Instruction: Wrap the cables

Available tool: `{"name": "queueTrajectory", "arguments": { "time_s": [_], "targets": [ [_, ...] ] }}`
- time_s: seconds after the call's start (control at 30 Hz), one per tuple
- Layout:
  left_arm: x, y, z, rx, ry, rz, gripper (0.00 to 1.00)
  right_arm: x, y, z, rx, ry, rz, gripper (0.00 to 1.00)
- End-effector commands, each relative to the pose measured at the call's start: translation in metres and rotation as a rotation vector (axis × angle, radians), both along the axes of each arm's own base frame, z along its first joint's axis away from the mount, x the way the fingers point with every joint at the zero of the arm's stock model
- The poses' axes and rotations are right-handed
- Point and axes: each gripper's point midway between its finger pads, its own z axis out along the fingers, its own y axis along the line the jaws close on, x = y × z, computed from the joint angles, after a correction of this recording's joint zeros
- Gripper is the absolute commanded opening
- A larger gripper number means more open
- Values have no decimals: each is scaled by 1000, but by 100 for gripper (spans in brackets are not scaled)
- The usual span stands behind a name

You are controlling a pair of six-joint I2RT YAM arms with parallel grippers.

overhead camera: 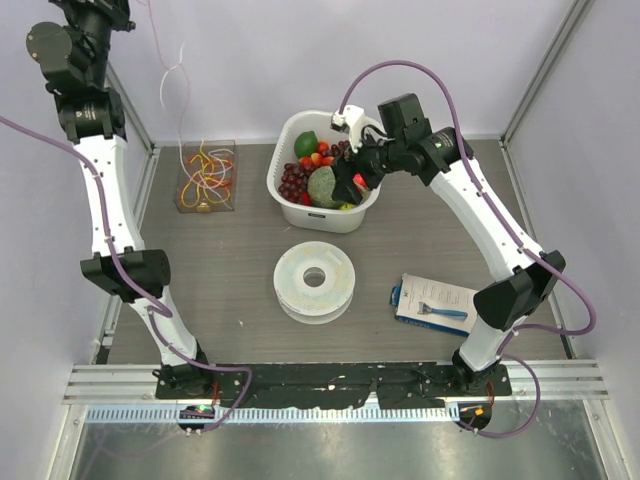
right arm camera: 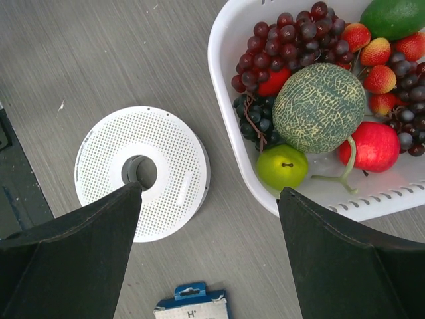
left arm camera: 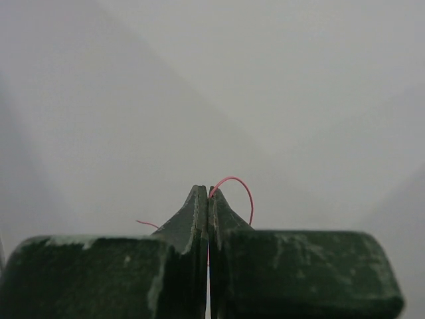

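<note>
L gripper (left arm camera: 208, 193) clamped on one red strand (left arm camera: 234, 179); the cables (overhead camera: 207, 175) mostly lie in clear box (overhead camera: 206, 210) at 10 o'clock on table (overhead camera: 230, 290). R gripper (right arm camera: 211, 191) wide, empty, over fruit basket (overhead camera: 340, 220) at 12 o'clock.

one spool (overhead camera: 295, 281), one basket (overhead camera: 335, 216), one clear box (overhead camera: 206, 208) — one blue pack (overhead camera: 433, 303)

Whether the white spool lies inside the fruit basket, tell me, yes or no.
No, the white spool lies on the table outside the fruit basket.
</note>
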Motion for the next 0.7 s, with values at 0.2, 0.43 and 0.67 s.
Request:
{"name": "queueTrajectory", "arguments": {
  "time_s": [0.2, 0.43, 0.67],
  "targets": [
    [36, 1, -116, 136, 305, -11, 0, 45, 37, 95, 339, -282, -57, 89],
    [13, -15, -130, 145, 324, -84, 0, 102, 107, 172, 826, -395, -82, 91],
    [-11, -26, -146, 178, 353, -121, 0, 137, 202, 174, 1052, -440, -72, 90]
  ]
}}
